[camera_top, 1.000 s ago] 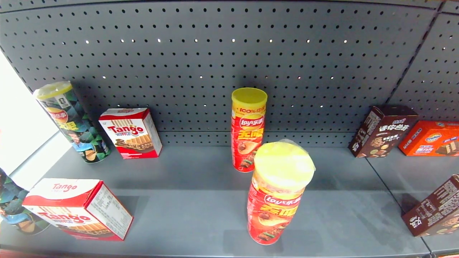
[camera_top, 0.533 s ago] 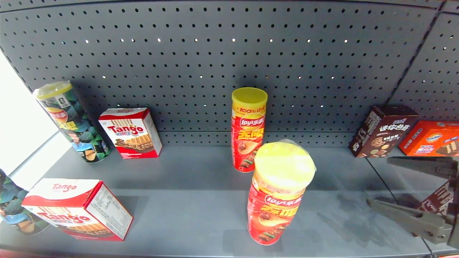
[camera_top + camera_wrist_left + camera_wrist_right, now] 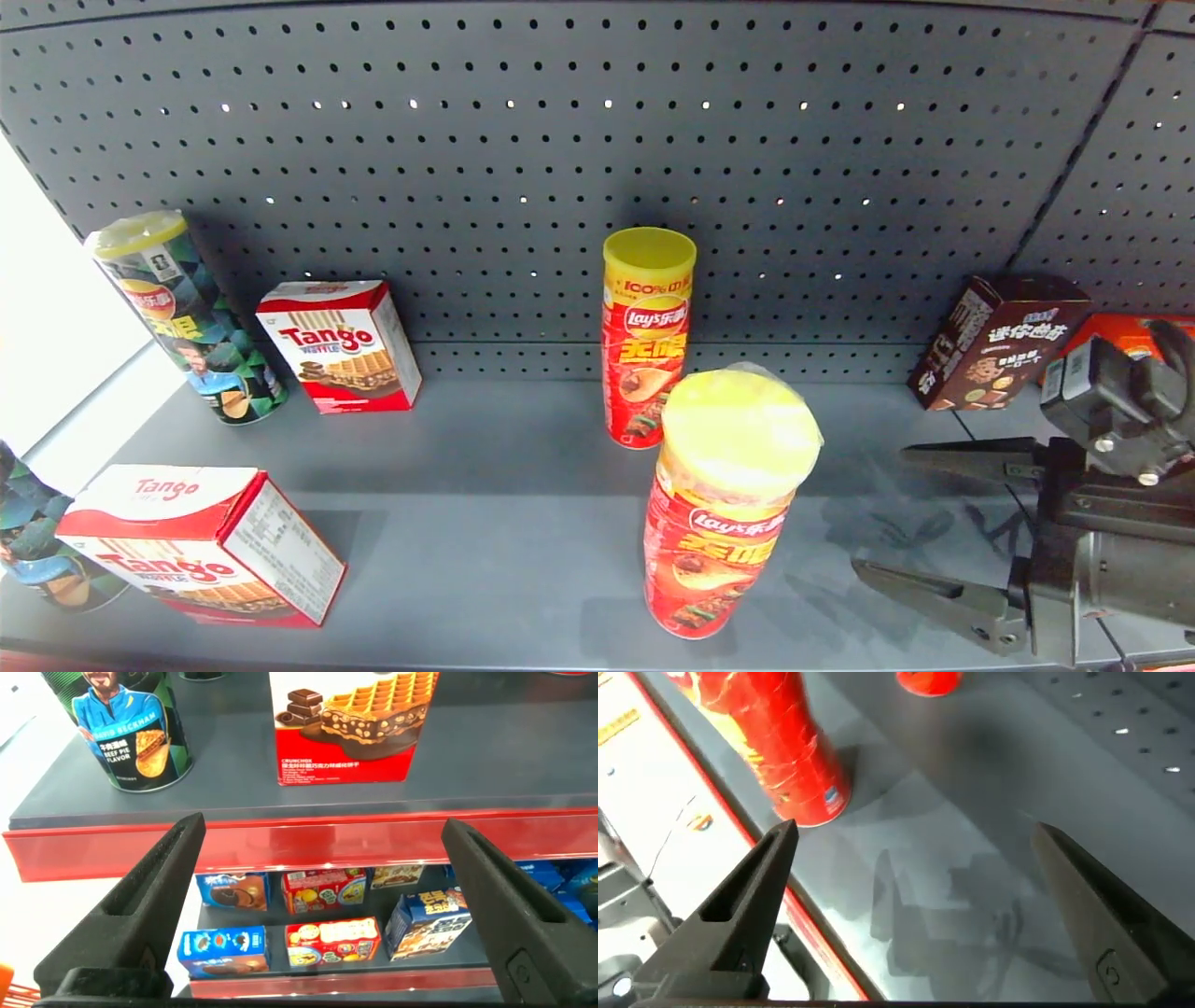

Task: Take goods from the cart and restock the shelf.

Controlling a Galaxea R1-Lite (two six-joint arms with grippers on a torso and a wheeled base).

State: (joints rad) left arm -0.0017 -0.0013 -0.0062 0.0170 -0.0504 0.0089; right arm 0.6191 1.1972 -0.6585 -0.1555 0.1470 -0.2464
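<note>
Right pincer (image 3: 879,509) slid in, tapered matte jaws apart.

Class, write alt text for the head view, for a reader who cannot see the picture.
The open right gripper hovers over a grey shelf, to the right of the front red chip can. A second red can stands behind it; a rear wafer box, a front wafer box and a green can sit at left.
</note>
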